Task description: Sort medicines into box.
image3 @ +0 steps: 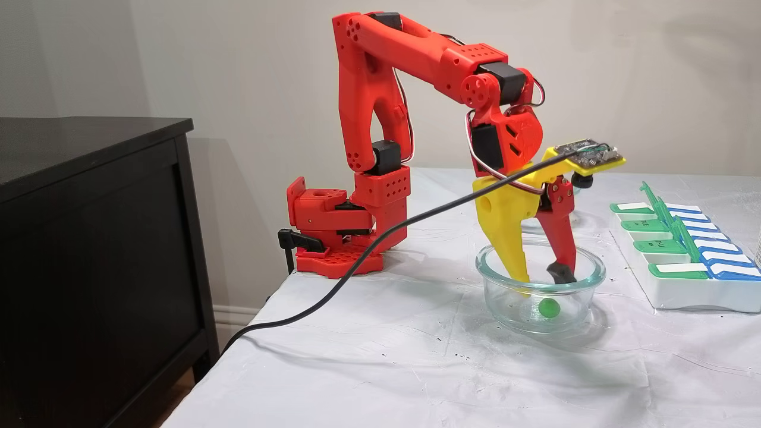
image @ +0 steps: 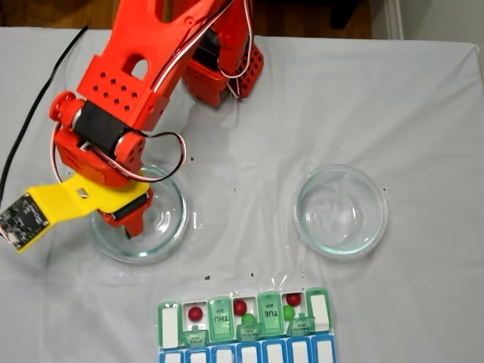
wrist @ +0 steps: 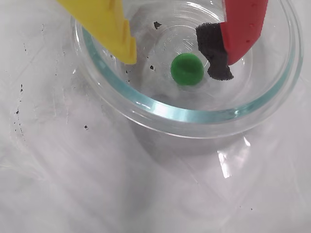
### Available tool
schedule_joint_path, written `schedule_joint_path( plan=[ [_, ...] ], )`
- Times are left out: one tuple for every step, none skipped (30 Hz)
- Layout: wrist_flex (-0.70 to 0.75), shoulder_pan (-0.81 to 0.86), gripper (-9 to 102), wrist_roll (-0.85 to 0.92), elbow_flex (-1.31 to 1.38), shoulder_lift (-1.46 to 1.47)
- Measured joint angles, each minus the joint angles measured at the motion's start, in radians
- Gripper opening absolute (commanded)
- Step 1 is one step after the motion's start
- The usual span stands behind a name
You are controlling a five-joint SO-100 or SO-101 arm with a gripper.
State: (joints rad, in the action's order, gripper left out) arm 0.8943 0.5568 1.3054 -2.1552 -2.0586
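I am looking at one green ball (wrist: 187, 69) lying loose on the floor of the glass dish (wrist: 160, 110), between my two fingers and a little below their tips. It is sitting closer to the red finger's black foam pad (wrist: 214, 51) than to the yellow finger (wrist: 108, 26), touching neither. The gripper (image3: 542, 277) is hanging spread inside the dish, gripping nothing.

Judgement: the ball is light, hard and glossy, so it is likely rolling away at any off-centre touch on the curved glass. I am planning to pinch across its widest part, foam pad on one side.

The pill organizer (image: 321, 310) is lying well apart from the fingers, several cells already holding red and green balls (image: 196, 312).
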Motion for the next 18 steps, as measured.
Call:
schedule_joint_path(
  plan=[
    [0.0,-0.002,25,0.0,0.0,0.015],
    [0.0,-0.003,25,0.0,0.0,0.029],
    [0.0,-0.005,25,0.0,0.0,0.037],
    [0.0,-0.006,25,0.0,0.0,0.046],
    [0.0,-0.006,26,0.0,0.0,0.051],
    [0.0,-0.006,26,0.0,0.0,0.055],
    [0.0,-0.006,26,0.0,0.0,0.06],
    [0.0,-0.008,26,0.0,0.002,0.064],
    [0.0,-0.009,26,0.0,0.002,0.069],
    [0.0,-0.011,26,0.0,0.002,0.072],
    [0.0,-0.012,26,0.0,0.002,0.075],
    [0.0,-0.012,26,0.0,0.002,0.075],
    [0.0,-0.012,26,-0.003,0.002,0.078],
    [-0.002,-0.012,26,-0.011,0.002,0.08],
    [-0.006,-0.012,26,-0.012,0.002,0.083],
    [-0.012,-0.014,26,-0.02,0.005,0.092],
    [-0.015,-0.015,26,-0.025,0.008,0.098],
    [-0.018,-0.015,26,-0.029,0.015,0.106]
  ],
)
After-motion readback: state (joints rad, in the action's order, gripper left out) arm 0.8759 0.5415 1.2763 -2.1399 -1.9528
